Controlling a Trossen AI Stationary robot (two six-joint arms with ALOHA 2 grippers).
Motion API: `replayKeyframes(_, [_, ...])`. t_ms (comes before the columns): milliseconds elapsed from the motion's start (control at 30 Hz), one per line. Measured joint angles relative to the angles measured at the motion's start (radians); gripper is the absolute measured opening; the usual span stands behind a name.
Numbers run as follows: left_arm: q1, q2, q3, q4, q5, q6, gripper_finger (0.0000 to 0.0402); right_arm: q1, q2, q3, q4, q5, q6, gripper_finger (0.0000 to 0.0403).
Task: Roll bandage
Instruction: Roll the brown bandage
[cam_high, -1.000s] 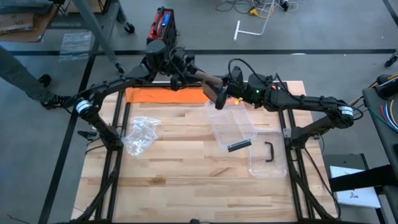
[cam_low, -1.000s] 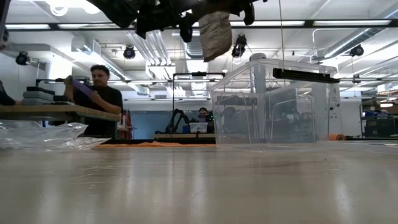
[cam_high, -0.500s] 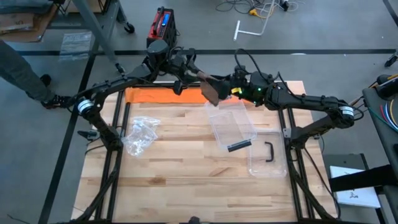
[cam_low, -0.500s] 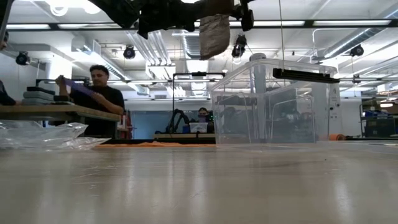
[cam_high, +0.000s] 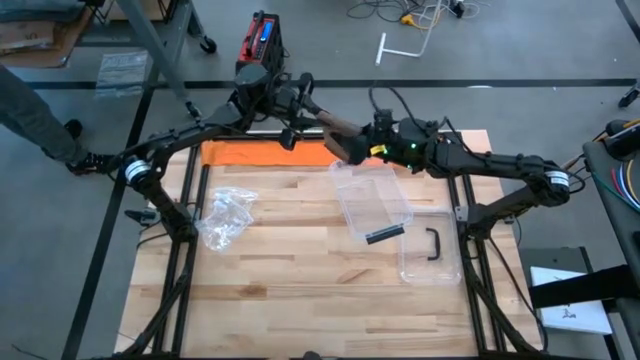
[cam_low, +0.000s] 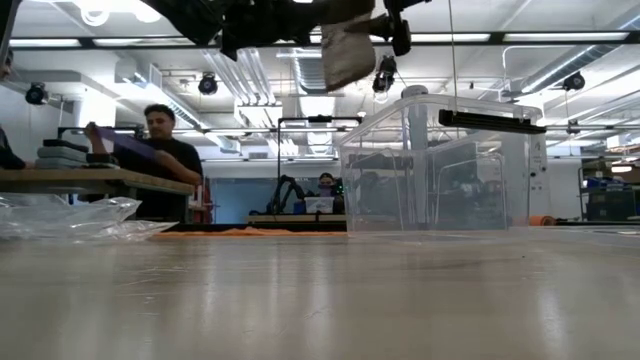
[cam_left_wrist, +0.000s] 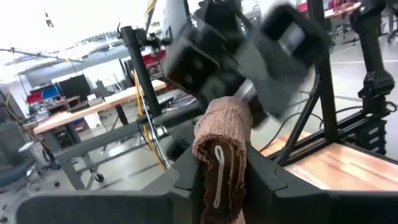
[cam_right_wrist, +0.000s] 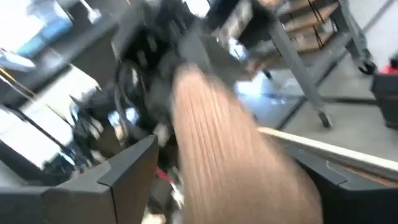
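The brown bandage (cam_high: 338, 135) is held high above the table's far side, between my two arms. My left gripper (cam_high: 312, 112) comes from the table's left and is shut on it. The left wrist view shows the bandage's rolled, layered end (cam_left_wrist: 221, 149) between the two fingers. My right gripper (cam_high: 362, 140) faces it from the right and is open. Its fingers stand wide apart on either side of the bandage (cam_right_wrist: 230, 149); I cannot tell whether they touch it. In the low view a short end of the bandage (cam_low: 345, 50) hangs down. My left gripper pinches the bandage's rolled end (cam_left_wrist: 219, 177) between its two fingers (cam_left_wrist: 186, 180), which press on the two flat sides. The fingers lie level, coming from the table's left, along the bandage. The bandage is lifted clear of the table and reaches on toward my right gripper.
A clear plastic box (cam_high: 375, 195) stands at the table's middle right, with its lid (cam_high: 430, 255) beside it. A crumpled plastic bag (cam_high: 225, 215) lies at the left and an orange cloth (cam_high: 265, 152) along the far edge. People (cam_low: 160, 150) stand in the room behind.
Both grippers have stayed in place and rolled about their own pointing lines. The bandage has turned with my left gripper, and its hanging end shows about as long and as broad as before.
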Motion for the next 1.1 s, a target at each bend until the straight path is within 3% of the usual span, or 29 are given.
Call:
replayKeyframes(333, [0.002,-0.026,0.002,0.016,0.025,0.017,0.0059,0.0,-0.005,0.0,0.117,0.026,0.005,0.0276])
replayKeyframes(633, [-0.001,-0.024,0.0,0.015,-0.059,0.104,0.0076,-0.001,0.005,0.001,0.147,0.036,0.028,0.026])
replayKeyframes(967, [-0.001,-0.019,-0.014,0.02,-0.04,0.093,0.0107,-0.005,0.008,-0.001,0.162,0.037,-0.037,0.0172])
replayKeyframes(1100, [0.0,-0.018,-0.014,0.015,0.023,-0.09,0.014,-0.003,0.008,-0.001,0.149,0.022,-0.154,0.0132])
